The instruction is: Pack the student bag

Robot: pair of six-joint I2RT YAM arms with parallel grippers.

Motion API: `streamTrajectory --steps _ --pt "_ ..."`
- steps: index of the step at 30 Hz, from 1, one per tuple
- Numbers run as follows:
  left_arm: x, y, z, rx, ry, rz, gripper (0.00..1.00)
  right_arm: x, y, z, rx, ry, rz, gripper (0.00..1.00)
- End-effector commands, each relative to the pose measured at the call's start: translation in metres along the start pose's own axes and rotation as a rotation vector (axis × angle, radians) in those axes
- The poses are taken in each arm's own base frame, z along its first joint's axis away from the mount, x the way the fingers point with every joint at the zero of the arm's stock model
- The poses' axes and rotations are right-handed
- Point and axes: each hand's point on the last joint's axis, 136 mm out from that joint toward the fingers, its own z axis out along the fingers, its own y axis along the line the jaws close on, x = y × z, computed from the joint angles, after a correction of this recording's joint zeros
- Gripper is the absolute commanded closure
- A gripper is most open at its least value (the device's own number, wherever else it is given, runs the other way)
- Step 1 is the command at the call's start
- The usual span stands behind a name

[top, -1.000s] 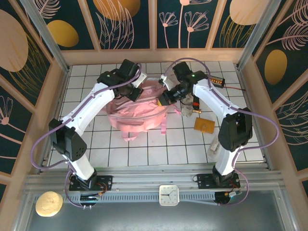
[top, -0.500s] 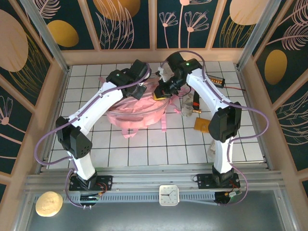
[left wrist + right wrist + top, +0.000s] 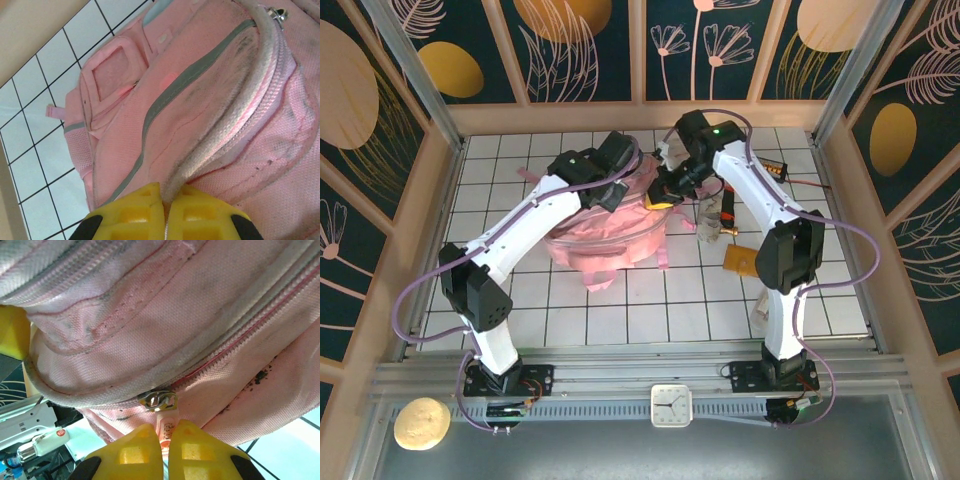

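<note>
The student bag [image 3: 605, 235] is a pink fabric backpack lying mid-table on the white tiles. My left gripper [image 3: 613, 190] is at its upper edge. In the left wrist view the yellow fingertips [image 3: 167, 202] are shut on the pale piped seam [image 3: 215, 135] beside the bag's zipper, with a grey strip [image 3: 165, 100] running across the panel. My right gripper [image 3: 665, 193] is at the bag's far right corner. In the right wrist view it [image 3: 166, 437] is shut on the pink zipper pull tab [image 3: 165, 426] hanging from the silver slider [image 3: 158, 400].
Right of the bag lie a pale bundle [image 3: 710, 215], a tan square item [image 3: 744, 260], a black-and-orange device [image 3: 772, 170] and a white object [image 3: 763, 305]. A small clock [image 3: 671, 404] sits on the front rail, and a round beige thing [image 3: 420, 423] lies at the near left.
Both grippers stayed shut. The left gripper rose slightly at the bag's top and the right gripper moved toward the far side, so the bag's upper edge is drawn between them.
</note>
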Motion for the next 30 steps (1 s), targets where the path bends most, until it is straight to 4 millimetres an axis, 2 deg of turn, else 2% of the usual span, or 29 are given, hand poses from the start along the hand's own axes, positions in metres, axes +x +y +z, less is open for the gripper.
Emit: streamTrajectory --steps 1,3,7,12,15,18,21,23,24,25,27,29,30 --pt "-0.018 0.022 -0.024 -0.050 -0.111 -0.097 1.00 0.006 0.033 -0.010 -0.072 0.002 -0.025 1.00" --pt "-0.023 0.020 -0.026 -0.026 -0.127 -0.121 1.00 0.011 0.050 -0.005 -0.120 0.020 -0.051 1.00" --pt "-0.028 0.007 -0.019 0.025 -0.114 -0.156 1.00 0.029 0.083 0.015 -0.198 0.087 -0.121 1.00" --pt "-0.032 -0.003 -0.010 0.069 -0.111 -0.205 1.00 0.038 0.100 0.036 -0.261 0.093 -0.119 1.00" --pt "-0.035 -0.009 -0.007 0.095 -0.108 -0.231 1.00 0.031 0.108 0.041 -0.305 0.026 -0.096 1.00" --pt "-0.036 -0.008 -0.009 0.103 -0.123 -0.234 1.00 0.022 0.096 0.038 -0.340 -0.077 -0.029 1.00" --pt "-0.028 0.003 -0.009 0.117 -0.108 -0.253 1.00 0.020 0.059 0.036 -0.277 -0.127 0.038 1.00" --pt "-0.019 0.005 -0.008 0.147 -0.105 -0.243 0.76 0.023 0.031 0.034 -0.188 -0.133 0.061 1.00" --pt "-0.016 0.009 -0.016 0.161 -0.124 -0.242 0.74 0.025 0.023 0.034 -0.162 -0.128 0.065 1.00" --pt "-0.010 0.004 -0.018 0.203 -0.118 -0.220 0.72 0.026 0.011 0.031 -0.143 -0.135 0.078 1.00" --pt "-0.008 -0.010 -0.019 0.284 -0.138 -0.181 0.61 0.025 -0.008 0.024 -0.117 -0.160 0.104 1.00" --pt "-0.002 -0.023 -0.022 0.358 -0.148 -0.159 0.35 0.023 -0.021 0.014 -0.104 -0.189 0.119 1.00" --pt "0.001 -0.026 -0.021 0.371 -0.150 -0.158 0.27 0.023 -0.028 0.012 -0.090 -0.191 0.126 1.00"
